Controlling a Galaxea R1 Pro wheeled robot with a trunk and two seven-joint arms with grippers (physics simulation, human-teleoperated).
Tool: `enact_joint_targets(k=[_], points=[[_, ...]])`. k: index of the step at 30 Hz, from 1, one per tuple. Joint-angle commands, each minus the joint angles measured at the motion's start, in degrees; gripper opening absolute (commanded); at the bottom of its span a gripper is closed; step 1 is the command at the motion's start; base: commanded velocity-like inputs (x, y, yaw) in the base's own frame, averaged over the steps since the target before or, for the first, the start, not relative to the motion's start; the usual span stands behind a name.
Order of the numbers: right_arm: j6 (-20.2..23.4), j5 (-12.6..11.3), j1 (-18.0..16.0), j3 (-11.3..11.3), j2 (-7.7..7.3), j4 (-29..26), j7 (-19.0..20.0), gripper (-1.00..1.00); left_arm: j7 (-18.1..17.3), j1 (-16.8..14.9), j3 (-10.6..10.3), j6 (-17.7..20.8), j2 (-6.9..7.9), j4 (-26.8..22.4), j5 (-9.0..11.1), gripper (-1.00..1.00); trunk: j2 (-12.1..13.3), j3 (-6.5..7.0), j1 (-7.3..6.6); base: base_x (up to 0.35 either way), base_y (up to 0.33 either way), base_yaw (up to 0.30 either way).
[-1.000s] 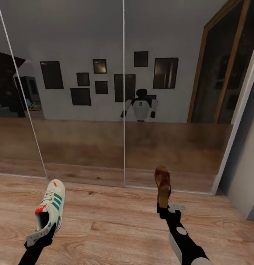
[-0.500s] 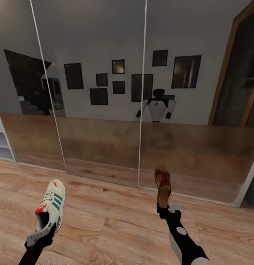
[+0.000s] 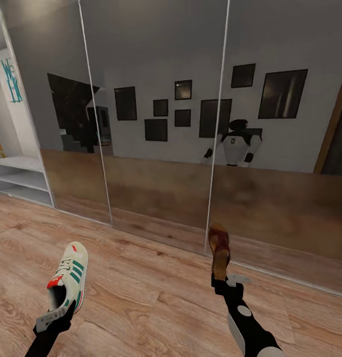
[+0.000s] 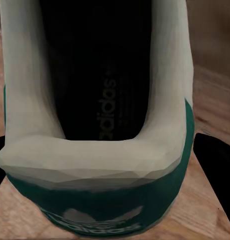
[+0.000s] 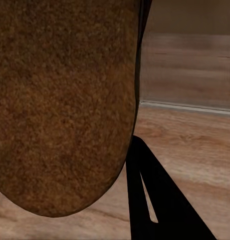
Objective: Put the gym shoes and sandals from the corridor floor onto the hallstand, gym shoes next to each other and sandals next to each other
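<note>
**Two shoes carried, rack off to the left**

While the left gripper (image 3: pixel 55 313) clamped a sneaker (image 3: pixel 67 282) by its heel and the right gripper (image 3: pixel 221 280) pinched a sandal (image 3: pixel 219 250) upright, the rack (image 3: pixel 17 179) stood well apart — either shoe might slip from such end-on holds while travelling.

Cream, green and brown over pale wood

The gym shoe (image 3: pixel 67 282) is cream-white with green stripes and red tabs; the sandal (image 3: pixel 220 250) dark brown; the corridor floor (image 3: pixel 151 302) light brown, grained.
</note>
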Motion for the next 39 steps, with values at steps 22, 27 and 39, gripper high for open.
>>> enact_joint_targets(k=[22,27,39], points=[[-0.12,0.28,-0.03,-0.29,0.06,0.0,-0.04,-1.0,-0.3,-0.05,-0.41,-0.12,-0.41,0.07,0.65,-1.0,-0.03,-0.06,-0.02,0.0,0.0,0.292],[-0.12,0.28,-0.03,-0.29,0.07,0.0,-0.04,-1.0,-0.3,-0.06,-0.46,-0.12,-0.65,0.07,0.65,-1.0,-0.03,-0.06,-0.02,0.0,0.0,0.292],[-0.12,0.29,-0.03,-0.29,0.06,0.0,-0.04,-1.0,-0.24,-0.05,-0.4,-0.12,-0.87,0.07,0.65,-1.0,-0.03,-0.06,-0.02,0.113,0.0,0.292]])
